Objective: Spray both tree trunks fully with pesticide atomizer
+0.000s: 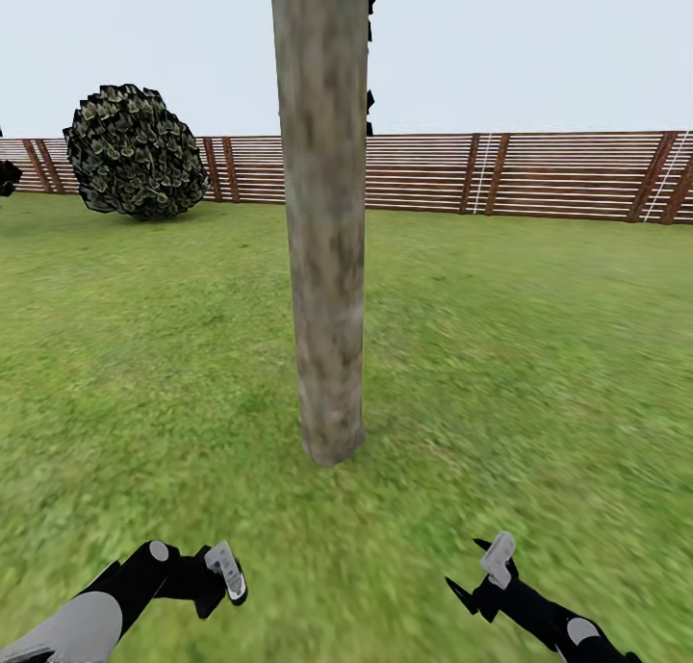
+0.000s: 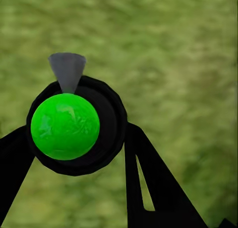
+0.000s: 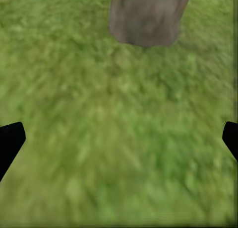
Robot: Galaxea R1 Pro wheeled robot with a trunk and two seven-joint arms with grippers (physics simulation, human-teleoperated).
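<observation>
A tree trunk [image 1: 322, 259], thick with mottled grey-brown bark, rises from the grass straight ahead of me; its base also appears in the right wrist view [image 3: 146, 14]. My left gripper [image 1: 223, 572] is low at the left, shut on the pesticide atomizer [image 2: 64, 126]. The atomizer is a dark round bottle seen end-on, with a bright green top and a grey nozzle cone [image 2: 67, 69], and a black finger [image 2: 148, 188] on either side. My right gripper [image 1: 496, 557] hangs open at the lower right over bare grass, short of the trunk. The stone floor is out of view.
Green lawn [image 1: 539, 355] spreads all around the trunk. A round leafy bush [image 1: 135, 153] stands at the far left. A brown slatted wooden fence [image 1: 481, 172] closes the back of the garden.
</observation>
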